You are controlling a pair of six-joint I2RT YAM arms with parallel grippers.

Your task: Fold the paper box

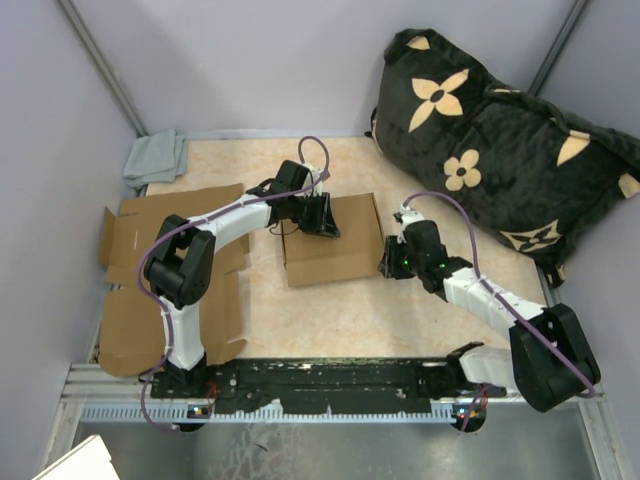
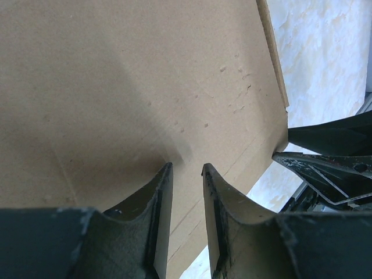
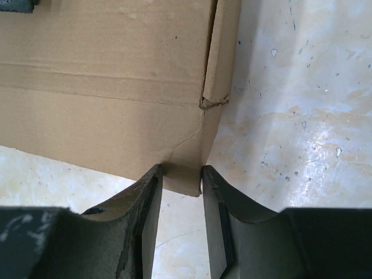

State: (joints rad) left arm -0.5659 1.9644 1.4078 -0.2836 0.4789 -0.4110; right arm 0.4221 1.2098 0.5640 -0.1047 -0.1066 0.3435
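Note:
The paper box [image 1: 340,250] is a brown cardboard box lying mid-table, its panels folded over. My left gripper [image 1: 322,218] rests on its top left part. In the left wrist view the left gripper [image 2: 187,167] has a narrow gap, its tips against the flat cardboard panel [image 2: 145,75] with nothing between them. My right gripper [image 1: 388,258] is at the box's right side. In the right wrist view the right gripper [image 3: 181,170] pinches a creased bottom corner of the box [image 3: 104,70], and both tips touch the cardboard.
Flat cardboard sheets [image 1: 170,290] lie at the left by the left arm. A grey cloth [image 1: 155,158] sits at the back left. A big black flower-print bag [image 1: 500,150] fills the back right. Walls close in both sides.

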